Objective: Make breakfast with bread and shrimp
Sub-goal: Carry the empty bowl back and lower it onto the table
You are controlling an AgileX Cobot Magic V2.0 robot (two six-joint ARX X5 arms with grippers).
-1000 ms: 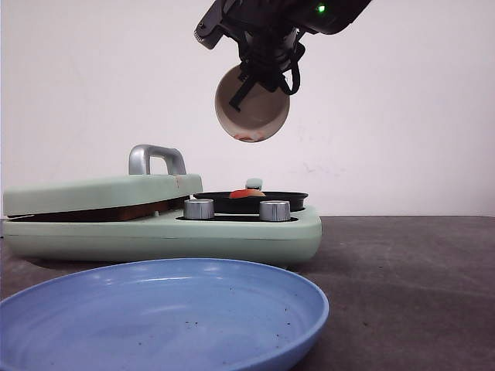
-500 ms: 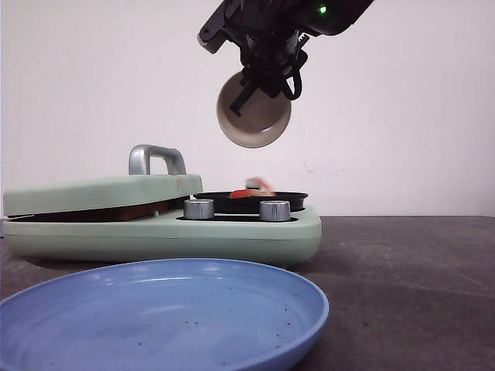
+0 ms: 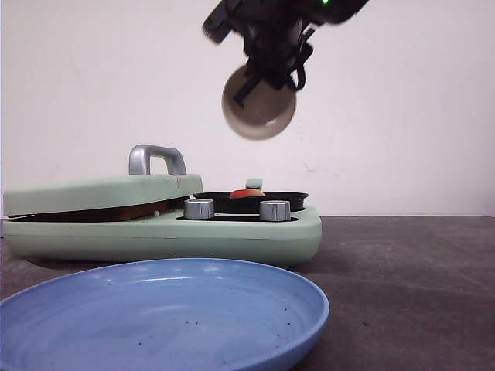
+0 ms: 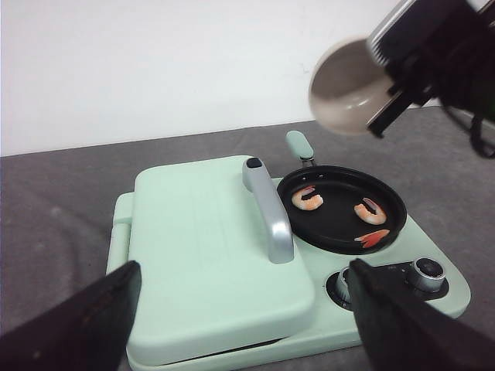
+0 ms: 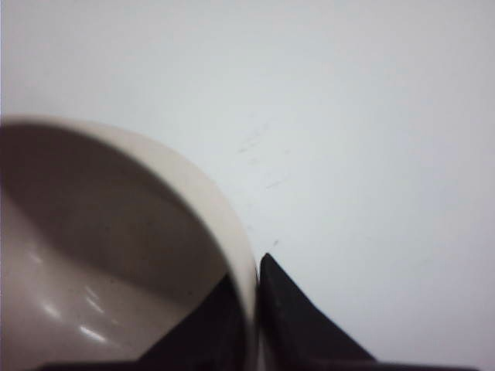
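Observation:
Three shrimp (image 4: 308,199) lie in the black round pan (image 4: 340,226) of the mint-green breakfast maker (image 3: 232,236). In the front view one shrimp (image 3: 247,192) just shows above the pan rim. The bread is hidden; only a brown strip (image 3: 100,214) shows in the gap under the closed lid (image 4: 209,247). My right gripper (image 3: 267,73) is shut on the rim of an empty beige bowl (image 3: 259,108), held tilted high above the pan; it also shows in the right wrist view (image 5: 255,270). My left gripper (image 4: 240,325) is open and empty, facing the lid.
A large blue plate (image 3: 155,317) sits at the front of the dark table. A silver handle (image 4: 271,209) stands on the lid. Two silver knobs (image 3: 199,209) face front. The pan's green handle (image 4: 298,145) points toward the white wall.
A shrimp at the bowl's lower rim fell into the pan. My right gripper then lifted the empty bowl a little higher.

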